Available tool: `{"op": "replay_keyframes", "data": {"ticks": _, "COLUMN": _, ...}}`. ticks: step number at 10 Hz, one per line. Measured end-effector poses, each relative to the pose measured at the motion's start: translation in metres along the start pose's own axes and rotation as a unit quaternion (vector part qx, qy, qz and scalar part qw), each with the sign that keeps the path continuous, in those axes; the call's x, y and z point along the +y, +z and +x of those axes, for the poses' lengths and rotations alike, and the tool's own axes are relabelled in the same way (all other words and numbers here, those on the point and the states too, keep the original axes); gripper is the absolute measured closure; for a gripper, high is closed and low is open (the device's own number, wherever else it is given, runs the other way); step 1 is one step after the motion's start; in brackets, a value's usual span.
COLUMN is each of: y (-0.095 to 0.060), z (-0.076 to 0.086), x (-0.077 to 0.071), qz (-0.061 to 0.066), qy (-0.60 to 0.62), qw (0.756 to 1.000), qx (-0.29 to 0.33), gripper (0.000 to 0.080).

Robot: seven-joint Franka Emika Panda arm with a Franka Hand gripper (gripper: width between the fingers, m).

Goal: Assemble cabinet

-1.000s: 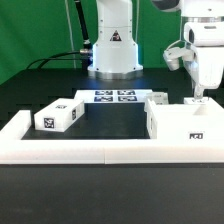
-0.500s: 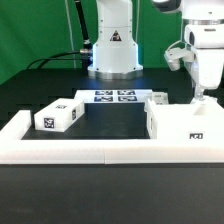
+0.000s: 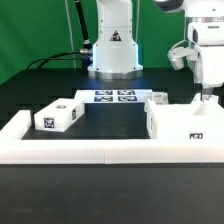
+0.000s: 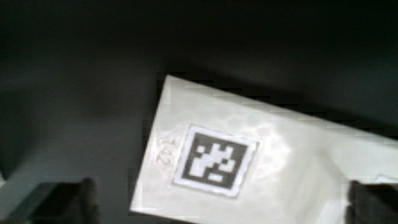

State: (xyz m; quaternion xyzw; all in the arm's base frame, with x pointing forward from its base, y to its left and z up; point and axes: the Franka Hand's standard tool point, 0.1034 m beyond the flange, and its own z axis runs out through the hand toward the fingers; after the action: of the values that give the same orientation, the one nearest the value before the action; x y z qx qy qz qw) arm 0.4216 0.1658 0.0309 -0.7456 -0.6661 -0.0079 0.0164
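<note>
**Pincer poised over a tagged white part behind the big cabinet part, holding nothing**

In the exterior view the pincer (image 3: 205,96) hangs pointing down at the far edge of the large cabinet part (image 3: 186,122). This boxy white part stands on the black surface (image 3: 110,122) at the exterior view's right, against the low white border wall (image 3: 90,152). The fingertips are level with the part's top rear edge. Whether they touch it cannot be told from this angle.

The wrist view looks straight down behind the large cabinet part (image 4: 267,150), on a smaller one whose white face bears a black-and-white tag (image 4: 215,160). The two dark fingers (image 4: 59,201) of the pincer (image 4: 217,200) stand wide apart at opposite sides of that picture. The white face fills the gap between them, lying lower than the tips. Nothing is gripped, and the jaws are mostly open.

A small cabinet part (image 3: 57,117), a tagged white block, lies well apart at the exterior view's left, inside the border wall. Another little tagged white piece (image 3: 157,99) sits just beside the large part's rear corner. The marker board (image 3: 113,96) lies flat between them, farther back, in front of the arm's base (image 3: 113,52).
</note>
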Motion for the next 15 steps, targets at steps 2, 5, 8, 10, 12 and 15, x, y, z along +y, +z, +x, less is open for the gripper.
{"op": "replay_keyframes", "data": {"ticks": 2, "y": -0.005, "z": 0.003, "x": -0.001, "qz": -0.005, "qy": 0.024, "qw": 1.000, "qx": 0.001, "gripper": 0.0013}}
{"op": "replay_keyframes", "data": {"ticks": 5, "y": -0.001, "z": 0.001, "x": -0.017, "qz": -0.011, "qy": 0.081, "qw": 0.997, "qx": 0.013, "gripper": 0.0004}}
{"op": "replay_keyframes", "data": {"ticks": 8, "y": 0.015, "z": 0.002, "x": -0.029, "qz": -0.006, "qy": 0.082, "qw": 0.996, "qx": 0.024, "gripper": 0.0002}}
{"op": "replay_keyframes", "data": {"ticks": 10, "y": 0.016, "z": 0.003, "x": -0.029, "qz": -0.006, "qy": 0.081, "qw": 0.996, "qx": 0.025, "gripper": 0.0127}}
{"op": "replay_keyframes", "data": {"ticks": 12, "y": 0.017, "z": 0.003, "x": -0.029, "qz": -0.006, "qy": 0.081, "qw": 0.996, "qx": 0.025, "gripper": 0.0266}}
{"op": "replay_keyframes", "data": {"ticks": 15, "y": 0.023, "z": 0.003, "x": -0.033, "qz": -0.001, "qy": 0.081, "qw": 0.996, "qx": 0.025, "gripper": 0.0583}}
